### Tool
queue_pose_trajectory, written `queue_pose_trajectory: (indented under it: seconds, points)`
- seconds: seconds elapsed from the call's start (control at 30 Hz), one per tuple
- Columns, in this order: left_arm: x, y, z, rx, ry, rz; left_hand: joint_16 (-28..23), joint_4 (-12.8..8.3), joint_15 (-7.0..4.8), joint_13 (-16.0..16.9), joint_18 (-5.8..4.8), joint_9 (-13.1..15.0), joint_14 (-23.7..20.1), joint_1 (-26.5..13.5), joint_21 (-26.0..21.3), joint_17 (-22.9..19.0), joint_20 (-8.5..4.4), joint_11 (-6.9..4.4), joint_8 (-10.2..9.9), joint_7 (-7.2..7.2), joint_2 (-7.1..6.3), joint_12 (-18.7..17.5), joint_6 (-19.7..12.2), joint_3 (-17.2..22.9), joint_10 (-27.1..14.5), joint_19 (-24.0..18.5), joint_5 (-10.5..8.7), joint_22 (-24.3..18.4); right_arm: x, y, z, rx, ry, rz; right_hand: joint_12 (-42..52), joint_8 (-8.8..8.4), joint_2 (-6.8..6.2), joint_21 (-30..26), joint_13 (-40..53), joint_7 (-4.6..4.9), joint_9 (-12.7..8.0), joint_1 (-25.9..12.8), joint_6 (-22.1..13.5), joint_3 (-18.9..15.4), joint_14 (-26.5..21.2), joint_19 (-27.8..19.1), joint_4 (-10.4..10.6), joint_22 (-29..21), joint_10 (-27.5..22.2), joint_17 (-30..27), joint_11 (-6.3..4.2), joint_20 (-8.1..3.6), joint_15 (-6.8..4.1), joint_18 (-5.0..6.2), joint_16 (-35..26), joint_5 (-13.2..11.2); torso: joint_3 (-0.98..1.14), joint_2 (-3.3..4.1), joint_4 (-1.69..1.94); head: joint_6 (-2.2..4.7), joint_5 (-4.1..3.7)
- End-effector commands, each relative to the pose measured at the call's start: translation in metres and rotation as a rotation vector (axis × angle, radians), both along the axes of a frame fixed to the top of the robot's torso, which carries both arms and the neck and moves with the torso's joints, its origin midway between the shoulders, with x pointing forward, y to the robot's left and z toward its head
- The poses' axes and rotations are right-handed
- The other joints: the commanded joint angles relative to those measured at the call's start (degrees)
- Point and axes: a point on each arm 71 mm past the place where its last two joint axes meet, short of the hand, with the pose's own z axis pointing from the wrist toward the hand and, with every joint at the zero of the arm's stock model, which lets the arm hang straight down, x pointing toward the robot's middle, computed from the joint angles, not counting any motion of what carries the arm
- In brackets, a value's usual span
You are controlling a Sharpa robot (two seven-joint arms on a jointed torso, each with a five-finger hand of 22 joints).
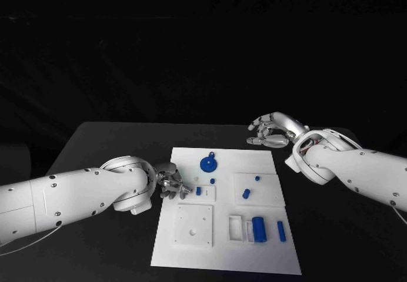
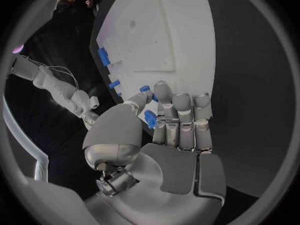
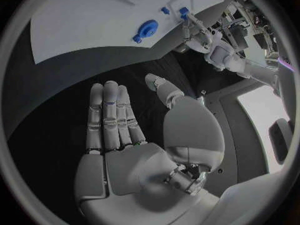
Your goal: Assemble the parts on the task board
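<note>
The white task board (image 1: 222, 252) lies mid-table with blue parts on it: a round wheel (image 1: 209, 163), a thick cylinder (image 1: 259, 228), a slim bar (image 1: 280, 231) and several small pegs. My left hand (image 1: 172, 185) hovers at the board's left edge with its fingers curled. In the left wrist view, a small blue part (image 2: 150, 119) lies on the board beyond my left thumb and fingers, and another peg (image 2: 145, 89) lies just past the thumb tip. My right hand (image 1: 272, 133) hovers beyond the board's far right corner, empty, its fingers (image 3: 111, 117) stretched out above the black table.
Raised white plates stand on the board: a square one with holes (image 1: 193, 224), a slotted one (image 1: 235, 228) and one at the right (image 1: 257, 189). Black table surrounds the board on all sides. The wheel (image 3: 147, 30) lies near the board edge facing my right hand.
</note>
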Motion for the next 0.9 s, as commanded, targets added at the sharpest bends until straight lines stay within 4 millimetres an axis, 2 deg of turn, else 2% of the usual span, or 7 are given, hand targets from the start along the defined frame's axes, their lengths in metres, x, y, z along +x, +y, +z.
queue_pose_trajectory:
  seconds: [0.03,0.23,0.53,0.9]
  points:
    - [0.002,-0.001,0.002,-0.006,0.028,-0.001,0.2,-9.5,0.06,-0.1,-0.65,0.1,0.5,-0.8,0.1,-0.1,-6.82,-0.15,-0.1,0.02,0.03,0.3,0.4,9.1,0.2,0.3,0.57,0.8,0.000,0.002,-0.001,-0.004,0.006,0.014,0.4,0.37,0.09,-0.4,-0.1,0.35,0.0,-0.5,0.0,-0.3,0.3,0.0,0.2,0.1,-0.3,0.1,0.03,0.42,0.04,1.06,-0.2,0.3,0.02,0.00,0.01,0.07,0.08]
    - [0.006,-0.001,0.008,-0.002,0.031,-0.011,0.3,-10.7,0.12,-0.1,-0.63,0.4,0.6,-1.6,0.1,-0.1,-6.80,-0.26,0.1,-0.10,0.18,0.4,0.7,10.1,0.2,0.4,1.11,0.8,0.000,0.002,-0.001,-0.002,0.007,0.015,0.4,0.37,0.09,-0.4,-0.1,0.36,0.0,-0.6,0.0,-0.3,0.3,0.0,0.2,0.1,-0.3,0.1,0.03,0.44,0.04,1.07,-0.2,0.4,0.02,0.02,-0.01,0.13,0.13]
    - [0.011,-0.004,0.015,-0.030,0.052,-0.019,0.2,-11.2,0.16,-0.1,-0.64,0.6,0.5,-1.8,0.1,-0.1,-6.76,-0.27,0.0,-0.10,0.34,0.3,0.7,10.5,0.1,0.4,1.11,0.8,0.000,0.003,-0.001,-0.001,0.008,0.015,0.5,0.37,0.09,-0.4,-0.2,0.36,0.0,-0.6,0.0,-0.4,0.3,0.0,0.3,0.1,-0.3,0.1,0.04,0.45,0.05,1.08,-0.2,0.5,-0.01,0.01,0.00,0.25,0.11]
    - [0.017,-0.001,0.017,-0.081,0.155,-0.029,0.2,-12.0,0.33,-0.1,-0.70,1.0,0.2,-2.1,0.1,-0.1,-6.64,-0.19,0.0,-0.02,0.62,0.4,0.5,11.0,-0.3,0.1,0.61,0.9,0.000,0.004,-0.001,0.001,0.009,0.017,0.5,0.37,0.10,-0.4,-0.2,0.36,0.0,-0.7,0.0,-0.4,0.3,0.0,0.3,0.2,-0.3,0.1,0.04,0.47,0.05,1.09,-0.2,0.6,-0.02,0.03,0.02,0.29,0.19]
